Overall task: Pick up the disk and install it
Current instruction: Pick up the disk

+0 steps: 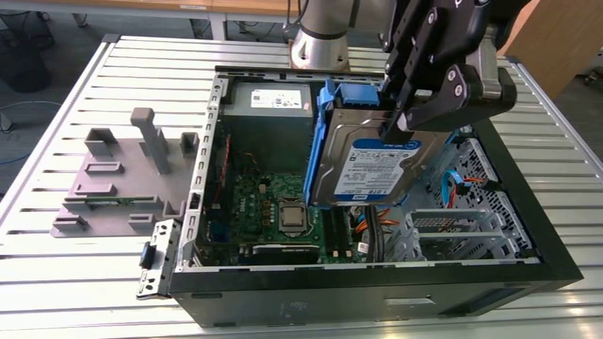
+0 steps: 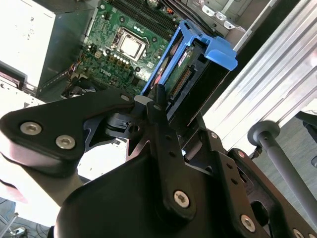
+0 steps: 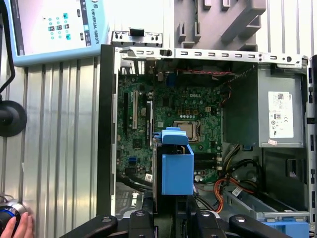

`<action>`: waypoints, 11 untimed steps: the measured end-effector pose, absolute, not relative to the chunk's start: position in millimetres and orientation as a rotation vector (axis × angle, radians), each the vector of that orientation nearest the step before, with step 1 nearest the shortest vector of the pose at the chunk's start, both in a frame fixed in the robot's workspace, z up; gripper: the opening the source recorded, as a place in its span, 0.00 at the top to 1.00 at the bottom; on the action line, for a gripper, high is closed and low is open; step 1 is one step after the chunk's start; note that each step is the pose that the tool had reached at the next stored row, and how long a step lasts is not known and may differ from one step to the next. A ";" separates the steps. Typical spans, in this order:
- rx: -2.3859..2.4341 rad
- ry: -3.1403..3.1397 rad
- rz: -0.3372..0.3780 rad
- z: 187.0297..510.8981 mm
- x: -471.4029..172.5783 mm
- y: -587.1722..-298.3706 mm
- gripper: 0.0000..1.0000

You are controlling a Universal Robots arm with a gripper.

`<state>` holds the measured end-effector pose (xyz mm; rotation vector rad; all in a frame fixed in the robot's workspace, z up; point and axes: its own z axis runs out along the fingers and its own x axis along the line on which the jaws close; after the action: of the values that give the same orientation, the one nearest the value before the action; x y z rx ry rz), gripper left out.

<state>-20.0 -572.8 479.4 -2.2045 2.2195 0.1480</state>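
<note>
Disk (image 1: 372,166) clamped by its upper end in the closed claw (image 1: 400,129), hanging below it, clear of everything. Long axis steeply tilted, label side toward the exterior camera, blue bracket along the edges. Directly underneath, the open computer case (image 1: 527,233), lower end of the disk over the circuit board (image 1: 268,205). Judged target, the silver drive cage (image 1: 452,227), lower and toward the exterior view's right, well apart from the disk.

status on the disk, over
gripper shut on disk. disk held on edge above the open case, not seated. cables lie near the cage.
</note>
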 end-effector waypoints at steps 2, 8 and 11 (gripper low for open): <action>-2.204 2.220 0.148 479.4 -20.1 -574.1 0.65; -2.204 2.220 0.148 479.4 -19.9 -574.1 0.65; -2.205 2.219 0.148 479.4 -19.9 -574.1 0.65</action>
<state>-19.9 -574.1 479.4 -2.2045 2.2194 0.1481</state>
